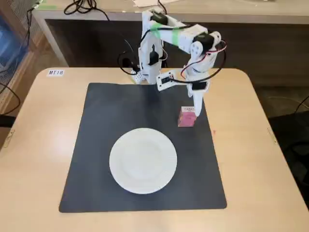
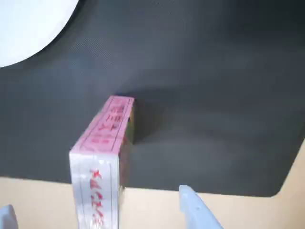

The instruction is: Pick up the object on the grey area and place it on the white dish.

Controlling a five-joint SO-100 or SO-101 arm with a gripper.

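The small pink box [image 1: 187, 117] stands on the dark grey mat [image 1: 106, 125] near its right edge, up and to the right of the white dish [image 1: 143, 160]. My gripper [image 1: 194, 112] points down at the box from behind. In the wrist view the box [image 2: 102, 152] lies between my gripper's [image 2: 95, 200] fingers. There is a gap on each side of the box, so the jaws are open around it. The right finger [image 2: 195, 207] is apart from the box. The dish [image 2: 28, 24] shows at the top left, on the mat [image 2: 214, 95].
The mat lies on a light wooden table [image 1: 38, 145] with a small "MT18" label [image 1: 55, 72] at the back left. The arm's base [image 1: 147, 67] and its cables [image 1: 128, 63] stand at the mat's far edge. A desk [image 1: 96, 19] runs behind.
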